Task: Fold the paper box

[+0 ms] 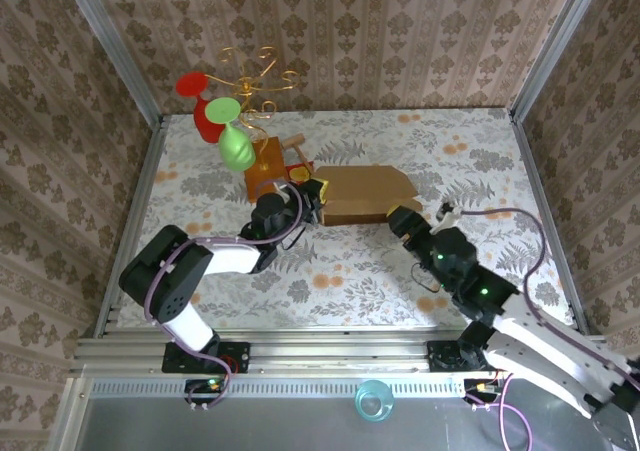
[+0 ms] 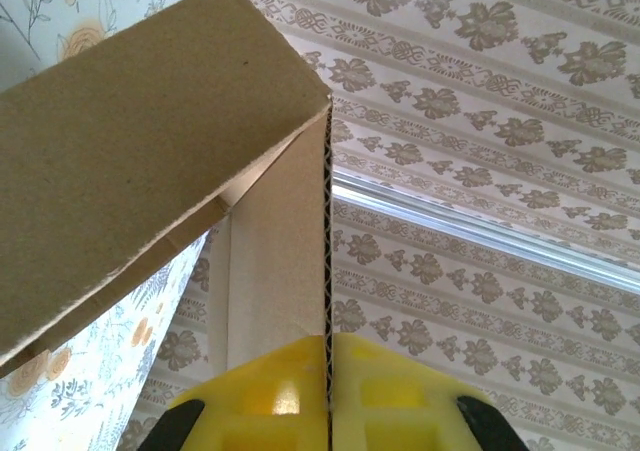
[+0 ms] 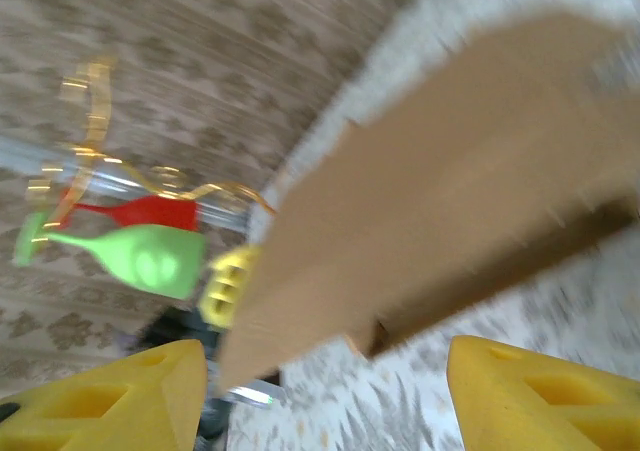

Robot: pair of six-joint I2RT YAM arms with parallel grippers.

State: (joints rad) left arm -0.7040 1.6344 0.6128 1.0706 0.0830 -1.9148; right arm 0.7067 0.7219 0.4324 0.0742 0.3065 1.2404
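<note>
Two grippers at one cardboard box.
The right gripper [image 3: 325,356] stood wide, empty; the left gripper [image 2: 329,356] pinched a flap edge of the paper box [image 1: 362,193] mid-table; beyond stood one wooden block [image 1: 265,161], one red glass [image 3: 150,212] and one green glass [image 3: 150,259].

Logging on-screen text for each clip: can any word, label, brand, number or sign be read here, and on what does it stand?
None can be read.
The box is plain brown cardboard with no print.
The wallpaper and the table cover carry only floral patterns.
The right wrist view is blurred.
</note>
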